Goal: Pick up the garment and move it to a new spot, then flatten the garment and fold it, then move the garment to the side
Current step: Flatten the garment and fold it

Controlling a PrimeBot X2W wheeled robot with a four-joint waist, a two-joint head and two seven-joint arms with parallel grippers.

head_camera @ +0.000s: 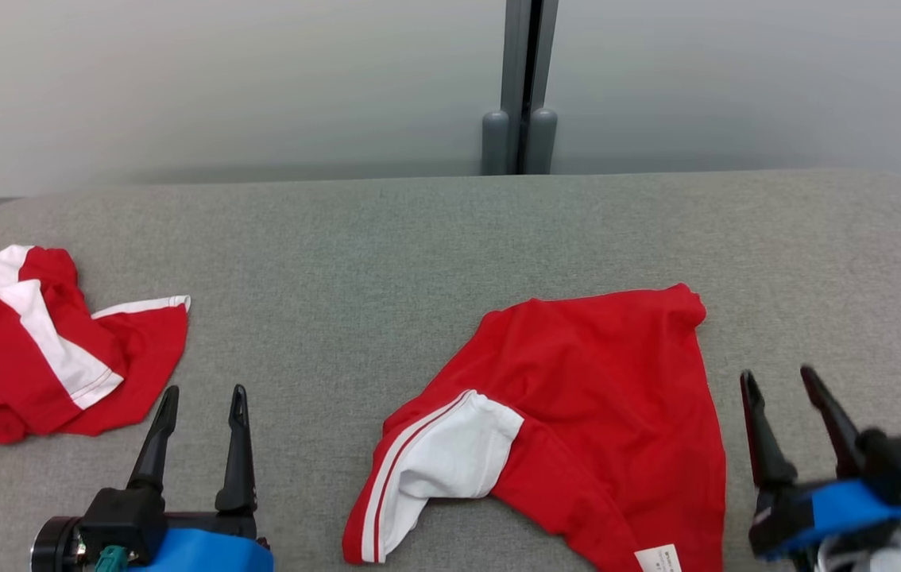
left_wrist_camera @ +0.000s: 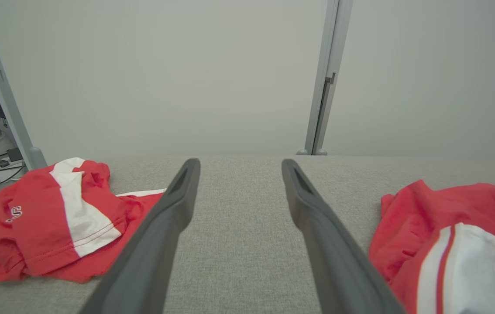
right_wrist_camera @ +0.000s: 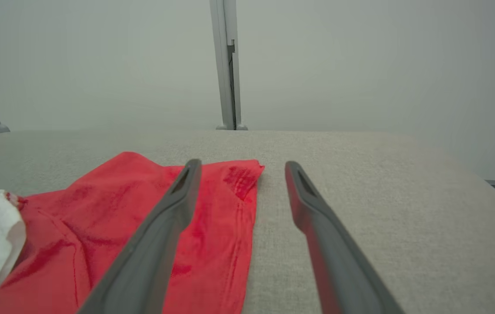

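Two red garments lie on the grey padded table (head_camera: pixel 419 238) in the head view. One is crumpled (head_camera: pixel 37 357) at the far left edge. The other, the red garment (head_camera: pixel 601 397), is half spread in the middle-right, and I judge it to be the one to work on. Its long axis slants from a far right corner down toward a white sleeve (head_camera: pixel 450 461) at the near left. My left gripper (head_camera: pixel 205 391) sits between the two pieces, well apart from the sleeve, its jaws spread and empty. My right gripper (head_camera: pixel 778 373), equally wide and holding nothing, stands just beside the garment's right edge, so that arm is plainly the nearer. From the left wrist, my fingers (left_wrist_camera: pixel 164 226) point over bare table, with the crumpled piece off to their left and the spread garment off to the right. From the right wrist, one finger (right_wrist_camera: pixel 160 226) overlaps the red cloth in the view while the other is over bare table. The garment's edge runs between them, nearly in line with the fingers, so a small shift left should bring that hem into reach.
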